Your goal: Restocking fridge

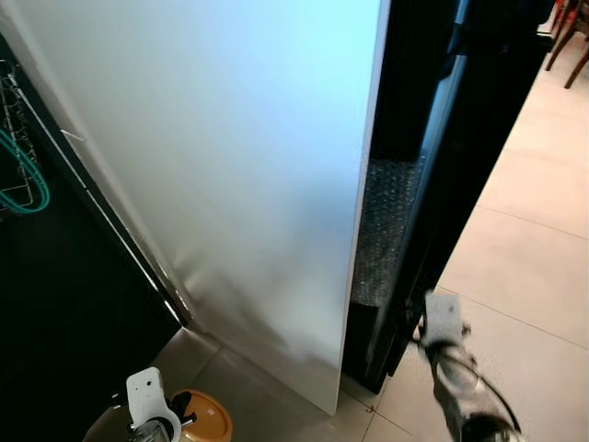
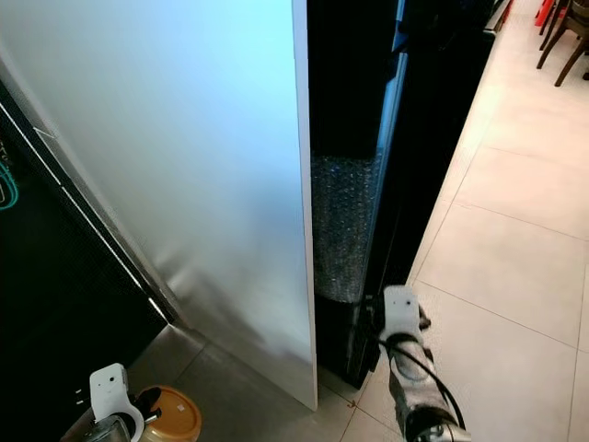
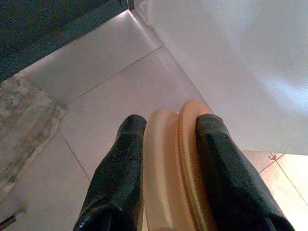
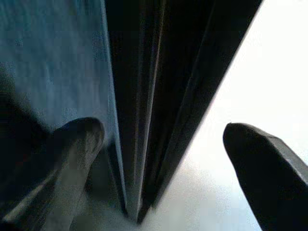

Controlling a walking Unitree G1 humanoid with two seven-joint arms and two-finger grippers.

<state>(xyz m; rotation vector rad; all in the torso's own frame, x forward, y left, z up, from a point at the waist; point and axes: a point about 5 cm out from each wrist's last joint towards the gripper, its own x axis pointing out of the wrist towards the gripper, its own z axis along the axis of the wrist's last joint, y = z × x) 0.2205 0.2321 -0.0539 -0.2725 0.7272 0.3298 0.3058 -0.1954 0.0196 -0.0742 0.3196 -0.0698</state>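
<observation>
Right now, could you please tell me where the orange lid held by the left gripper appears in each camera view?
Left eye view: orange lid at the bottom edge, left of centre, beside the left gripper.
Right eye view: bottom-left corner, low on the floor tiles.
Left wrist view: clamped between the two black fingers, edge-on.
Right wrist view: I cannot make it out here.
Shared landmark: the white fridge side panel, whose lower edge stands just beyond the lid.

Fridge interior (image 2: 354,110) dark, contents indiscernible
</observation>
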